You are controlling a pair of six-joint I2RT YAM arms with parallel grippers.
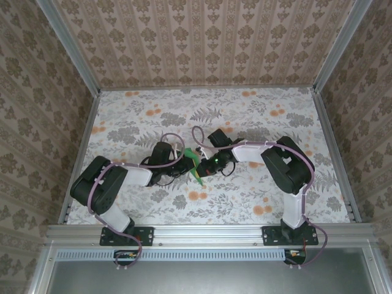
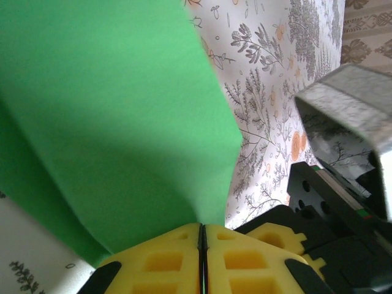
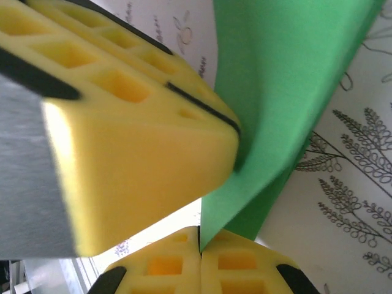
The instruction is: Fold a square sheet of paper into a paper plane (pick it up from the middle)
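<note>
The green sheet of paper (image 1: 198, 174) hangs just above the table's middle, folded into narrow layers with a pointed lower tip. Both grippers meet on it. My left gripper (image 1: 186, 160) is slightly open at the paper; in the left wrist view its yellow pads (image 2: 165, 257) are at the sheet's lower edge. My right gripper (image 1: 206, 164) is shut on the paper's corner (image 3: 275, 92), and the left gripper's fingers (image 3: 135, 141) press the same sheet close above. Whether the folds form a finished paper plane I cannot tell.
A floral tablecloth (image 1: 257, 122) covers the table, with patterned walls on three sides and a metal rail (image 1: 208, 231) along the near edge. The right arm's body (image 2: 349, 122) stands close beside the left gripper. Open cloth lies to the back and both sides.
</note>
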